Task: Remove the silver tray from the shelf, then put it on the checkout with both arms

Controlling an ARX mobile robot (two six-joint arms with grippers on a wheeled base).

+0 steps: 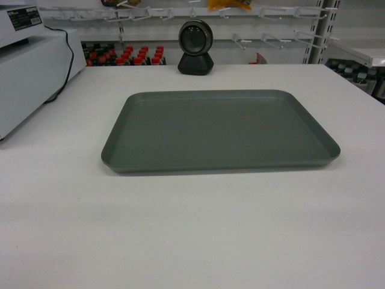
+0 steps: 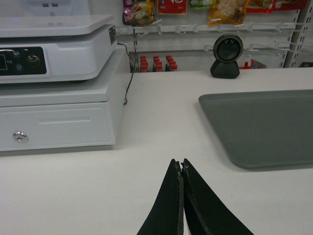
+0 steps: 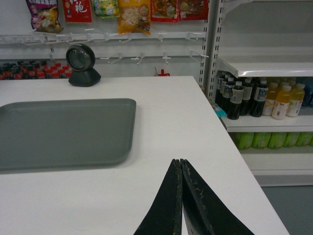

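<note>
Silver tray (image 1: 219,129) sits flat on the checkout (image 1: 192,229), right in the middle of the head view. Bare white tabletop runs all round it: a broad stretch at 6 o'clock and clear strips at 3 and 9. At 12 o'clock a black barcode scanner (image 1: 195,47) stands near the far table edge, apart from the tray. At 10 o'clock the white cash register (image 1: 30,72) stands on the table, well apart from the tray's left rim. In the right wrist view the table's right edge (image 3: 234,147) drops off beside a shelf of drink bottles (image 3: 259,98).

The tray itself is dull grey-silver, matte, with rounded corners, a low raised rim and a plain inside, nothing in it. Its long axis runs 9 to 3 across the head view, long sides facing 6 and 12.

Left gripper (image 2: 182,164) has its fingers pressed together, holding nothing, above bare table with the tray at its 2 o'clock. Right gripper (image 3: 180,161) is likewise closed and empty-handed, tray at its 10 o'clock.
</note>
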